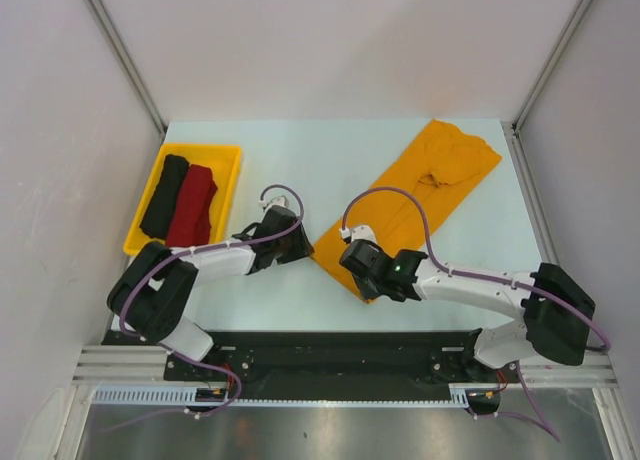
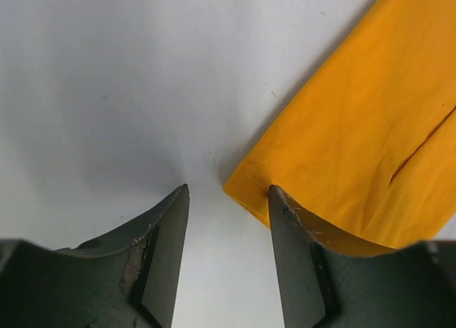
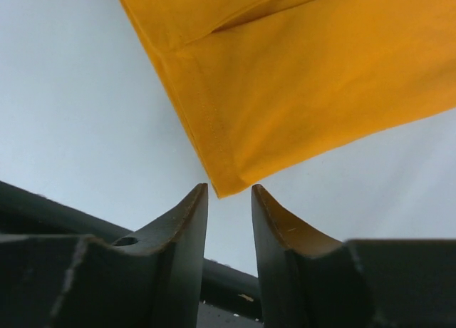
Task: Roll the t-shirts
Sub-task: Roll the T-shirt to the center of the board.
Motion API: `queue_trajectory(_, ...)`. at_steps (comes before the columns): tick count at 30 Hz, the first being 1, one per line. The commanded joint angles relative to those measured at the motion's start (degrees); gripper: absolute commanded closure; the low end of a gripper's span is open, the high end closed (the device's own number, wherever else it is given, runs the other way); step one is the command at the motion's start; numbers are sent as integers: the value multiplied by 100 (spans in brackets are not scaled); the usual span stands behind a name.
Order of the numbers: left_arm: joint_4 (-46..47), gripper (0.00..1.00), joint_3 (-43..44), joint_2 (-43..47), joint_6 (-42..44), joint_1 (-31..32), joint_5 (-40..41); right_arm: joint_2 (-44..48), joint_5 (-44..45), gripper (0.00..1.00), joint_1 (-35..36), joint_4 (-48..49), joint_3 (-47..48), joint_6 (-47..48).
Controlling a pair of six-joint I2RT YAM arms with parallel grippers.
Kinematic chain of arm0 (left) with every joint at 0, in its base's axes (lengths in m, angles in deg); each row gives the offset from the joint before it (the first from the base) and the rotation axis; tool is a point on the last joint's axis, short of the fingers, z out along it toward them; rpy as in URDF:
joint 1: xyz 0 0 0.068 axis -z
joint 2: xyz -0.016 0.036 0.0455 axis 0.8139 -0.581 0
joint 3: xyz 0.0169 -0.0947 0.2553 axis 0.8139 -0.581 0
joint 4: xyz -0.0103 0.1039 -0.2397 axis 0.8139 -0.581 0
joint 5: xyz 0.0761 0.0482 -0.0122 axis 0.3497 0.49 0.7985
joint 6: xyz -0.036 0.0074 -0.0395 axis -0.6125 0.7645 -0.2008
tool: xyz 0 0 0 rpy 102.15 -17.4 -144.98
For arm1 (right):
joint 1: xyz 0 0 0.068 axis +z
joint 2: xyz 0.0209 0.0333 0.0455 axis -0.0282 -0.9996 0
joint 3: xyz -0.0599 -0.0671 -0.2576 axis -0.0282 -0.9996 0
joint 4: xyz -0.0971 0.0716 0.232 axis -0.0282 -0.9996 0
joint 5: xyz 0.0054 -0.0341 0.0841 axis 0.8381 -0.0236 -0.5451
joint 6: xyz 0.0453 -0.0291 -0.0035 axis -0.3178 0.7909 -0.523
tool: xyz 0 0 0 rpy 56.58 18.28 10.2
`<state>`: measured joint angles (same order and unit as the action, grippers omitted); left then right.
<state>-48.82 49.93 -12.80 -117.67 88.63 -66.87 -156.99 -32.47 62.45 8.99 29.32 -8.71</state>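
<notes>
A mustard-orange t-shirt [image 1: 420, 195], folded into a long strip, lies diagonally on the white table from the far right toward the near middle. My left gripper [image 1: 303, 248] is at the strip's near left corner. In the left wrist view the gripper [image 2: 228, 189] is open, the shirt [image 2: 356, 128] has its hemmed corner just ahead of the tips, and my right finger [image 2: 292, 228] overlaps the hem. My right gripper [image 1: 368, 288] is at the near right corner. In its wrist view the gripper [image 3: 229, 187] stands narrowly open, with the shirt's [image 3: 306, 78] corner tip at the fingertips.
A yellow plastic tray [image 1: 232, 155] stands at the far left, holding a black rolled t-shirt [image 1: 165, 195] and a dark red rolled t-shirt [image 1: 192, 205] side by side. White walls enclose the table on three sides. The black base rail [image 1: 330, 350] runs along the near edge.
</notes>
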Motion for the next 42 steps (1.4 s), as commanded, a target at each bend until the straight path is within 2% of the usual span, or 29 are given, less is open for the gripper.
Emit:
queue_trajectory(1, 67, 47, 129, -133, -216, 126, 356, -188, 22, 66, 77, 405, -224, 33)
queue_trajectory(5, -91, 50, 261, -265, -225, 171, 444, -320, -48, 69, 112, 677, -505, 103)
queue_trajectory(9, -170, 53, 332, -388, -190, 188, 524, -356, -136, 66, 191, 835, -698, 59)
queue_trajectory(14, -162, 62, 341, -476, -225, 197, 506, -408, -268, 67, 253, 924, -892, -55)
queue_trajectory(19, -249, 75, 358, -397, -208, 215, 594, -295, -242, 69, 279, 845, -910, -37)
queue_trajectory(22, -285, 76, 385, -371, -138, 215, 629, -93, -137, 67, 279, 678, -884, -37)
queue_trajectory(27, -355, 74, 385, -213, -67, 215, 612, 427, 145, 53, 481, 335, -629, 68)
queue_trajectory(28, -381, 65, 376, -169, -49, 206, 620, 418, 284, 52, 542, 300, -568, 77)
queue_trajectory(31, -434, 54, 288, 51, -128, 206, 594, 112, 566, 51, 780, 265, -339, 226)
queue_trajectory(36, -302, 53, 165, 200, -348, 206, 427, -556, 751, 52, 1000, 352, -84, 419)
queue_trajectory(42, -118, 60, 191, -19, -480, 206, 313, -1181, 1261, 55, 1044, 317, 48, 315)
